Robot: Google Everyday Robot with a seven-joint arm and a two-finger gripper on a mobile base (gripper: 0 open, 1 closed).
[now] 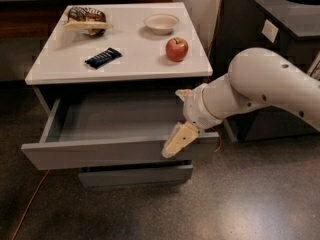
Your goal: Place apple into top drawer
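Observation:
The red apple (177, 49) stands on the white cabinet top (130, 64), near its right edge, in front of the cream bowl. The top drawer (110, 151) is pulled out; its shallow grey interior shows nothing in it. My gripper (176, 118) hangs over the drawer's right front corner, below and in front of the apple. Its two cream fingers (179, 139) are spread apart and hold nothing.
A cream bowl (161, 23), a dark snack bar (103, 57) and a snack bag (86, 20) lie on the cabinet top. A lower drawer (135, 175) is slightly out. A dark bin cabinet (280, 29) stands to the right. An orange cable (30, 204) runs on the floor.

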